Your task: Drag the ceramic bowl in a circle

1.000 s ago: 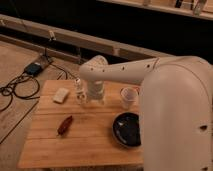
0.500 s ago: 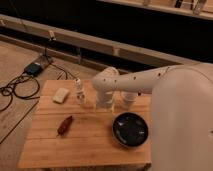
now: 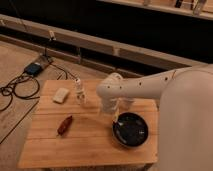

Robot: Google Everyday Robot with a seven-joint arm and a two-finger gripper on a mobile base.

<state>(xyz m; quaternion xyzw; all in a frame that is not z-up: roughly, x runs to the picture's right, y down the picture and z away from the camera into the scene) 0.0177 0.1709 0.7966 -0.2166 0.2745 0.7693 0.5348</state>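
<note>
One hand (image 3: 115, 116) has moved over to the ceramic bowl (image 3: 131, 131) just beside it, likely ready to drag; its fingers are partly spread.

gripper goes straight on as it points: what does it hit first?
Likely the left rim of the ceramic bowl: the gripper points down just above it. Depth is unclear, so it could land on the table beside the bowl.

The gripper (image 3: 116, 118), at the left rim of the ceramic bowl (image 3: 131, 131), is hard to make out; the white arm (image 3: 155, 86), cut off at the right edge, hides the wooden table's (image 3: 85, 147) right end; the cables (image 3: 15, 90) run off the left edge; the reddish object (image 3: 64, 125) cannot be identified.
</note>
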